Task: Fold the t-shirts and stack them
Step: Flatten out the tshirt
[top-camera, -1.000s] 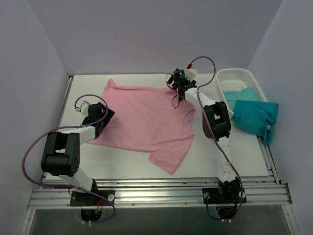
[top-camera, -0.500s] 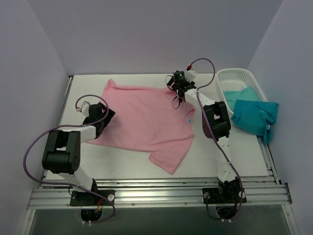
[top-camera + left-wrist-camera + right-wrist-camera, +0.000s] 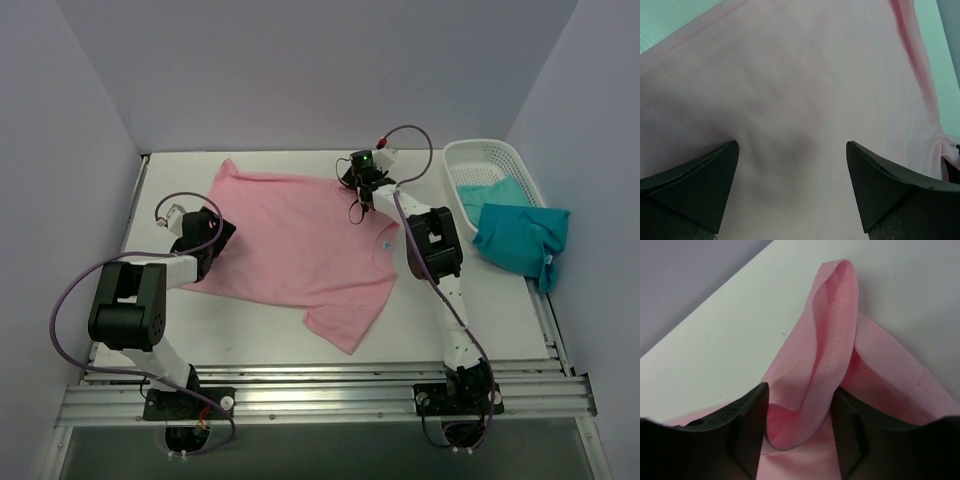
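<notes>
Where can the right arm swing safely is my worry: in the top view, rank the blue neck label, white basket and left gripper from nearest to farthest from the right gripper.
From the right gripper:
1. blue neck label, just toward the bases, on the pink t-shirt.
2. white basket, off to its right.
3. left gripper, across the pink t-shirt, on the left.

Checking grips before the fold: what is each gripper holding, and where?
Right gripper is still closing on a fold of the pink t-shirt's far sleeve, not yet holding it; left gripper is open, holding nothing.
</notes>
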Motion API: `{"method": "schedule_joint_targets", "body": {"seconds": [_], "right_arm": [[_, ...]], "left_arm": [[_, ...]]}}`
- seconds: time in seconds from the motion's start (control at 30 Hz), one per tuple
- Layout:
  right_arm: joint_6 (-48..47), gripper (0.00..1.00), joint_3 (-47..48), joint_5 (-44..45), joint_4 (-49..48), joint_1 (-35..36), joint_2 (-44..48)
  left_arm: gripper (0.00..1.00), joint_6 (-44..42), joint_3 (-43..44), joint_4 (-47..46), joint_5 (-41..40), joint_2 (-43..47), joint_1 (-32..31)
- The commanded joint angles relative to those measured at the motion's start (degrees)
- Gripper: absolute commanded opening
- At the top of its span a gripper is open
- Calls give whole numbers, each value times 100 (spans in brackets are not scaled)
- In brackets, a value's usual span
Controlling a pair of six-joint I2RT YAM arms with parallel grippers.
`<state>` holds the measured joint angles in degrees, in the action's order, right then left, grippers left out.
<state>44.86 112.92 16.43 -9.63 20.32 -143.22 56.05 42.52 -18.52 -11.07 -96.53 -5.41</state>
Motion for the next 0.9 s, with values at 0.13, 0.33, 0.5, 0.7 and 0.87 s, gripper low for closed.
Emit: {"method": "schedule_joint_targets", "body": {"seconds": [0.13,0.33,0.5,0.7,0.87], "right_arm": [[-4,21,388,-105,-74,-36,-154],[-21,0,1028,-175,40,-98,-443],[40,0,1451,-219,-171,-116,-698],[286,0,2286,-149,-574,-168,-1462],[874,0,2251,431,-1767,-221,-1989]], "left_arm": [[98,-112,186,-99,35,-199,22],[98,-112,230,-116,52,-270,22],[99,-147,283,-108,0,-278,22],[99,-191,318,-90,0,-340,22],[99,-209,301,-81,61,-252,-30]]}}
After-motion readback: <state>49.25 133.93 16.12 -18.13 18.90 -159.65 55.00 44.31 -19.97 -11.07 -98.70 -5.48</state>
